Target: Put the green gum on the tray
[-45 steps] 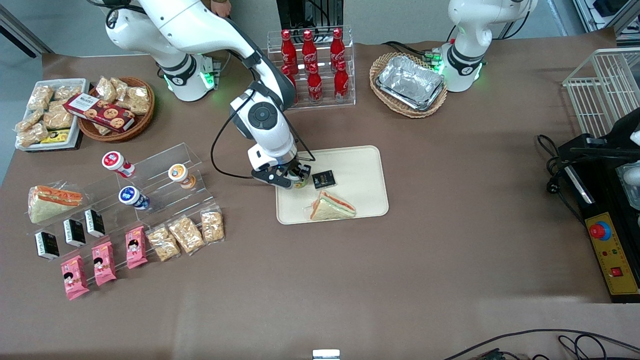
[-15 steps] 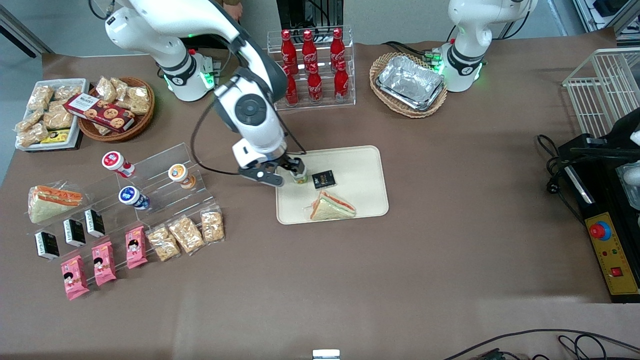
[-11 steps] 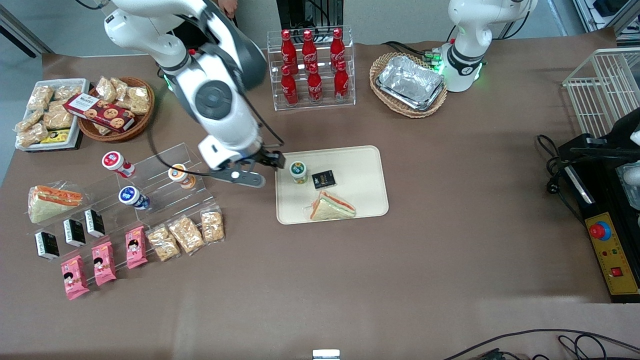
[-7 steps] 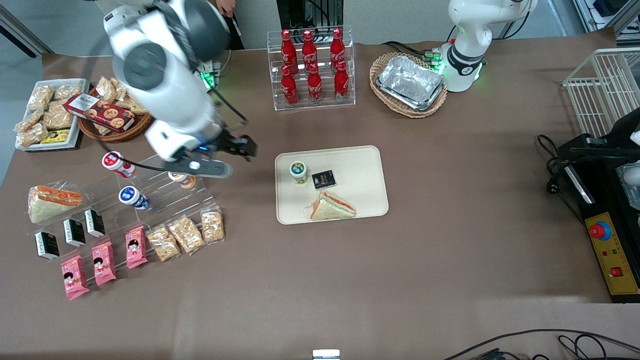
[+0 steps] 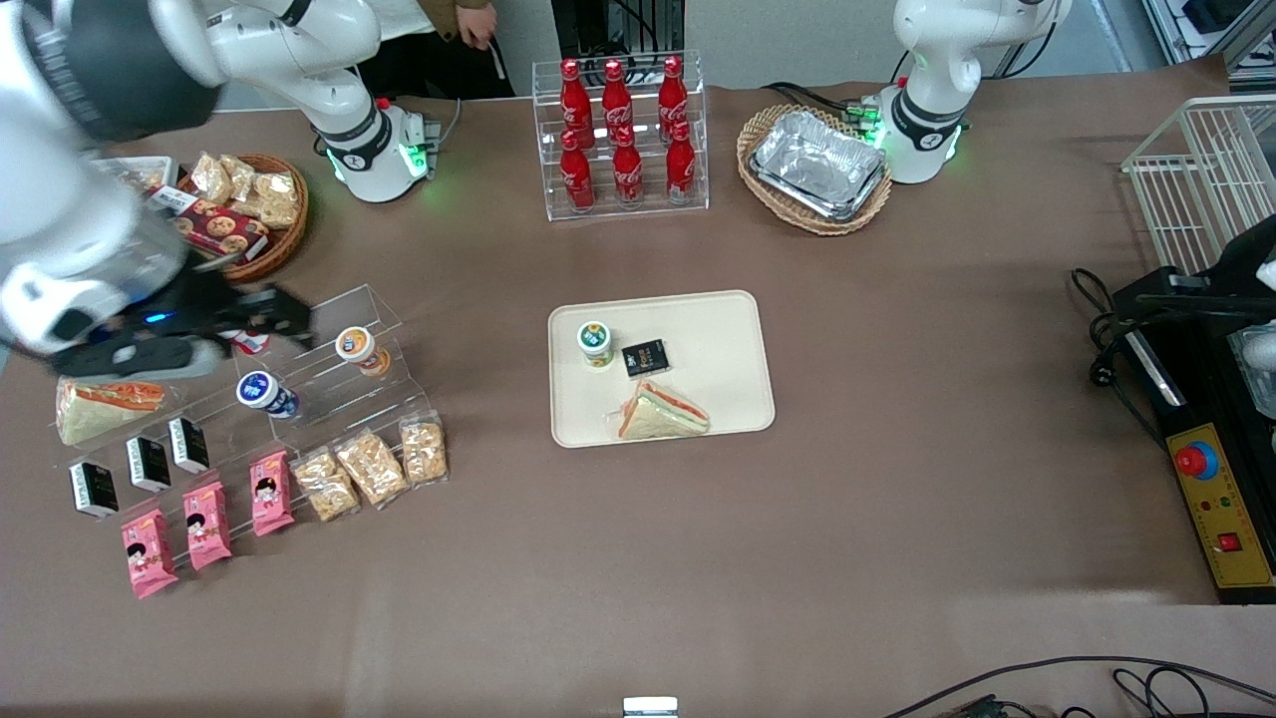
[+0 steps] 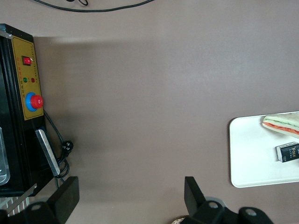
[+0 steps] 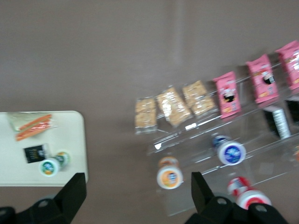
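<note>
Counter: brown covering (image 5: 897, 419), goods laid out over it.
Tray: cream-beige, rounded corners, low rim (image 5: 733, 329), mid-counter, nearer the front camera than the cola rack.
Green gum: standing upright on the tray (image 5: 595, 343), green-rimmed lid up, just beside the black packet, nothing touching it.
Black packet: small, flat on the tray (image 5: 645, 357), between the gum and the sandwich.
Sandwich on tray: wrapped triangle (image 5: 662, 412), nearer the front camera than the packet.
Hand: raised above the clear stepped stand (image 5: 284, 317), well apart from the tray, toward the working arm's end of the counter; fingers spread wide, nothing between them; a dark fingertip (image 7: 74, 189) shows in the wrist view.
Stepped stand: clear acrylic (image 5: 389, 384), carrying an orange-lidded bottle (image 5: 356, 346) and a blue-lidded bottle (image 5: 261, 391); a red-lidded bottle is mostly hidden under the hand.
Stand's lower steps: three pink packets (image 5: 204, 524), three bags of crackers (image 5: 369, 467), three small black-and-white boxes (image 5: 148, 462).
Second sandwich: wrapped (image 5: 100, 404), on the stand's upper step.
Cola rack: six red bottles (image 5: 620, 130).
Wicker basket: foil trays stacked inside (image 5: 819, 168).
</note>
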Robot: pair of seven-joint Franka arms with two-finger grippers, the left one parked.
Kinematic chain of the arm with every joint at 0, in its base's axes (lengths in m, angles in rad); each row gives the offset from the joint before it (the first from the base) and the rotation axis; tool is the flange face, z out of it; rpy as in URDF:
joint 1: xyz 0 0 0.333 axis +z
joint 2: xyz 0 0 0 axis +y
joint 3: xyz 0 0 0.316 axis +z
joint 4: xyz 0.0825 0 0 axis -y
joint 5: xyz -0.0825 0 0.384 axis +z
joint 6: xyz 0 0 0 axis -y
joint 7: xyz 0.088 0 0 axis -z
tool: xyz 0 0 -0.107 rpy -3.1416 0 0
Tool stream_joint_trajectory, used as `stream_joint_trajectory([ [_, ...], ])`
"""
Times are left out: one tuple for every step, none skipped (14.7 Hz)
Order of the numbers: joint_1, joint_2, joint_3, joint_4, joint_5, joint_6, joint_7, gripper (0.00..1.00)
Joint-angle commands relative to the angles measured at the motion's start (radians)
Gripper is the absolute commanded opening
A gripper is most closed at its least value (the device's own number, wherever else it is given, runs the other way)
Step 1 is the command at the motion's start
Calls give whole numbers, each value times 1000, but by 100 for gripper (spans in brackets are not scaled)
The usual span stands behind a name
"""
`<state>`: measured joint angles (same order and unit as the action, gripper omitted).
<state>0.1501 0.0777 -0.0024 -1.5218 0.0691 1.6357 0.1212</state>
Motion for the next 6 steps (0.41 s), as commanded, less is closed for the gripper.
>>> stream_joint_trajectory([
  [-81, 2, 15, 3, -31, -10, -138, 100],
  [-96, 7, 12, 5, -44, -8, -164, 100],
  [-109, 10, 9, 5, -46, -4, -167, 100],
  [-121, 11, 7, 5, -48, 4, -167, 100],
  [-124, 16, 7, 6, -51, 6, -163, 100],
  [-124, 17, 7, 6, -49, 6, -163, 100],
])
